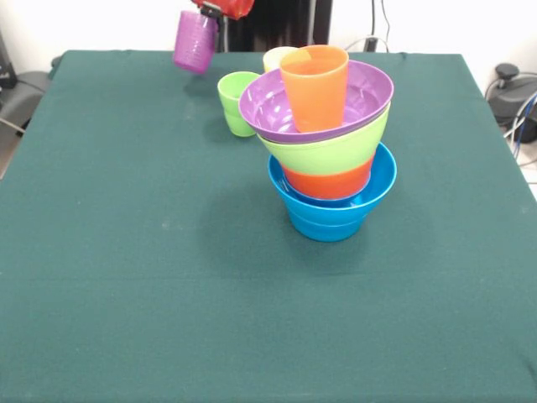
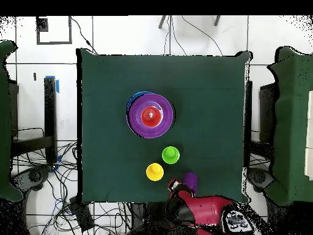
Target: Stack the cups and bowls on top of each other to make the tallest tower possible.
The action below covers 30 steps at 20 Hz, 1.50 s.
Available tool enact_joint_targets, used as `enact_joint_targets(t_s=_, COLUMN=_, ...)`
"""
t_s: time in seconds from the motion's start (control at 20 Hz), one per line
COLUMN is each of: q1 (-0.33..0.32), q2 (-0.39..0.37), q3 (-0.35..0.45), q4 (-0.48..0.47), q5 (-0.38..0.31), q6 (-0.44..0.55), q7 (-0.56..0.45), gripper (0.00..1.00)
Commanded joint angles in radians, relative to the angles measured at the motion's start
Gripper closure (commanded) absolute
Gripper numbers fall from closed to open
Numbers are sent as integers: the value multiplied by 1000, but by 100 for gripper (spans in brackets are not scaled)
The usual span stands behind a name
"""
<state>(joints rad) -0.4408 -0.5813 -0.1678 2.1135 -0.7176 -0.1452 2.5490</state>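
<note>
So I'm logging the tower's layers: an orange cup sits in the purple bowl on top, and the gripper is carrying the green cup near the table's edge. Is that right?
Not quite. The orange cup does sit in the purple bowl on the tower, but the gripper carries the purple cup. The green cup stands on the table beside the yellow cup, as the front view shows.

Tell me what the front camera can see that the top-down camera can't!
Only the front view shows the tower's side layers: blue bowl at the bottom, orange bowl, lime green bowl, then purple bowl.

Only the overhead view shows the table's whole outline.

Both show the orange cup on top, the green cup, the yellow cup and the purple cup held by the gripper.
</note>
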Motion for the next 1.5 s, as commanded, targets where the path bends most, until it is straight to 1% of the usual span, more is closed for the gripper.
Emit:
enact_joint_targets(t_s=0.05, q1=0, q2=-98, q3=165, q4=-12, q5=-31, q6=131, q7=-57, gripper=100)
enact_joint_targets(t_s=0.2, q1=-17, q2=-117, q3=192, q4=-7, q5=-29, q6=158, q7=-68, gripper=100)
enact_joint_targets(t_s=0.25, q1=-40, q2=-147, q3=228, q4=2, q5=-23, q6=193, q7=-86, gripper=100)
enact_joint_targets(t_s=0.65, q1=-128, q2=-317, q3=375, q4=79, q5=39, q6=350, q7=-159, gripper=100)
enact_joint_targets(t_s=1.0, q1=-166, q2=-390, q3=454, q4=104, q5=63, q6=434, q7=-176, gripper=100)
enact_joint_targets(t_s=1.25, q1=-197, q2=-467, q3=520, q4=136, q5=117, q6=508, q7=-200, gripper=100)
enact_joint_targets(t_s=1.35, q1=-202, q2=-493, q3=538, q4=147, q5=138, q6=530, q7=-205, gripper=100)
enact_joint_targets(t_s=1.5, q1=-196, q2=-509, q3=550, q4=153, q5=139, q6=535, q7=-190, gripper=100)
